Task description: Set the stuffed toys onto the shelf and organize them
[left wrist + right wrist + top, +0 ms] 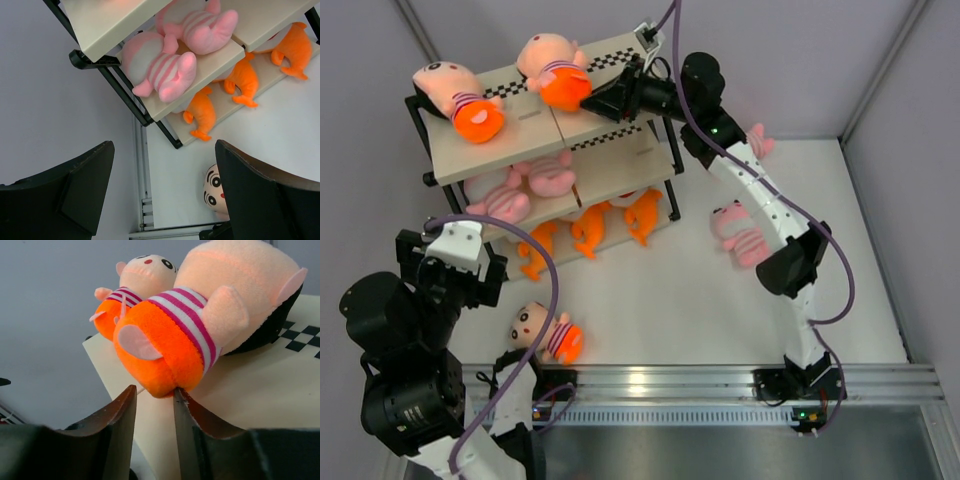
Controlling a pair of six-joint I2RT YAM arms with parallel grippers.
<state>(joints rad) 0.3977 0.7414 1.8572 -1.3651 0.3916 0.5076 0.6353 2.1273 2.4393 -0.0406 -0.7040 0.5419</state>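
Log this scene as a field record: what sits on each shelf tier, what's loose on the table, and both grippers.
shelf top tier: two dolls
middle tier: two pink striped animals
bottom tier: three orange fish
table: loose doll, two loose pink animals
left gripper: open, empty, above the table by the shelf's corner
right gripper: jaws slightly apart, empty, tips at one top-tier doll's orange bottom
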